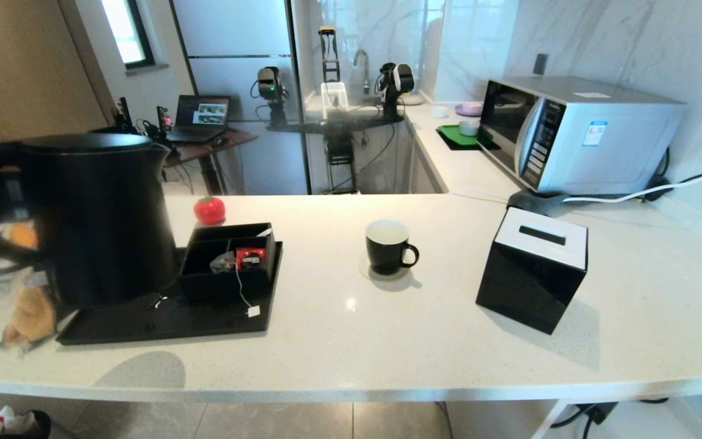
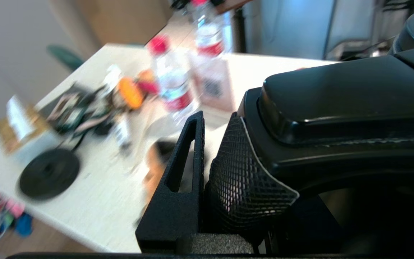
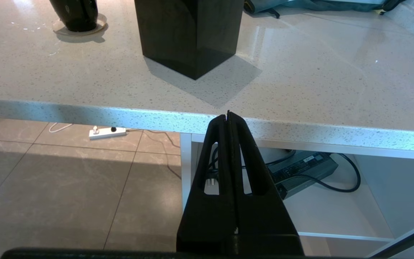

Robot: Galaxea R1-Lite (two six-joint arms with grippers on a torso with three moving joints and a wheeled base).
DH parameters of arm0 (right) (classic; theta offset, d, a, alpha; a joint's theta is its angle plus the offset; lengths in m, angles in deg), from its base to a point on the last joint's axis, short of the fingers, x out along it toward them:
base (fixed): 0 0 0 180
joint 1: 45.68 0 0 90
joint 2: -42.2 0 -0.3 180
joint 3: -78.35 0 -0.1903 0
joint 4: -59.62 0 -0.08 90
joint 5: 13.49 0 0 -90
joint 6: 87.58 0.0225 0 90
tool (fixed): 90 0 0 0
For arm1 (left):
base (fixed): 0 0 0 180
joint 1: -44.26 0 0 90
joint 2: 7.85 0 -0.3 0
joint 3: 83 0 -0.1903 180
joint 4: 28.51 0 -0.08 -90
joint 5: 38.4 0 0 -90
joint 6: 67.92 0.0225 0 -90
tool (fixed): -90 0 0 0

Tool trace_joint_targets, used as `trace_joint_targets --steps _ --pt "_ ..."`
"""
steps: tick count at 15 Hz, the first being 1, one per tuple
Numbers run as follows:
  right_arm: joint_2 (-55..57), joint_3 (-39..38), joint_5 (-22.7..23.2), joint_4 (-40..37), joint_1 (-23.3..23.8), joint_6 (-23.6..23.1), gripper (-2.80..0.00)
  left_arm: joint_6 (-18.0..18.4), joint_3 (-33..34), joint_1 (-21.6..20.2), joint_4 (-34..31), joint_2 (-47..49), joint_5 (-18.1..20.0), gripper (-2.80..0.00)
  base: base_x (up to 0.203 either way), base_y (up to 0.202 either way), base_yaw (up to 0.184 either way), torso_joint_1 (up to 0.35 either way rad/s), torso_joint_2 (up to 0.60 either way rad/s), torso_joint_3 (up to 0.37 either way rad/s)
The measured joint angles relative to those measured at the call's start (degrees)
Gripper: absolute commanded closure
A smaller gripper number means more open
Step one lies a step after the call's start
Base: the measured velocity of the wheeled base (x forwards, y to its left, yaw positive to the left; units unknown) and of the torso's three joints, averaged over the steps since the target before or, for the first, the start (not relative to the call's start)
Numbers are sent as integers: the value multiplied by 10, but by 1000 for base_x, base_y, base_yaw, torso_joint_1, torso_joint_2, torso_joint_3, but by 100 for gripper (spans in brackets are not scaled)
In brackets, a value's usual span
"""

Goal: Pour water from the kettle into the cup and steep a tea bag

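The kettle (image 1: pixel 104 219), a tall matte black jug with a black lid, is held up above the left end of the black tray (image 1: pixel 162 323) on the pale speckled counter (image 1: pixel 387 341). The left gripper (image 2: pixel 207 172) is clamped on the kettle's handle, as the left wrist view shows: one black finger (image 2: pixel 178 187) lies on the outer side and a textured pad presses the handle's black body. In the head view the arm is only a dark blur left of the kettle. On the tray, just right of the kettle, sits a black compartment box (image 1: pixel 229 259) holding a red packet (image 1: pixel 250 257) and the tea bag (image 1: pixel 223 262), whose thin white string runs down the box front to a small white tag (image 1: pixel 254 311) on the tray. The cup (image 1: pixel 389 247), a black mug with a white inside, stands on a round coaster well to the right of the tray, handle pointing away from it; any water in it cannot be made out. Further right of the cup is a black tissue box (image 1: pixel 534 271), and behind that a microwave (image 1: pixel 576 131). The right gripper (image 3: pixel 229 118) is just out past the counter's front edge, near the tissue box, with its jaws pressed together and empty.
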Motion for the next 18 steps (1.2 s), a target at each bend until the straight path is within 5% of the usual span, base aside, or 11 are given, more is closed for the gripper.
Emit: trace_joint_targets --steps 6,11,18 --pt "0 0 0 0 0 0 0 0 98 -102 65 -30 52 0 0 0 0 0 0 0" --pt "0 0 0 0 0 0 0 0 110 -141 113 11 55 0 0 0 0 0 0 0" --pt "0 0 0 0 0 0 0 1 105 -160 273 152 57 0 0 0 0 0 0 0"
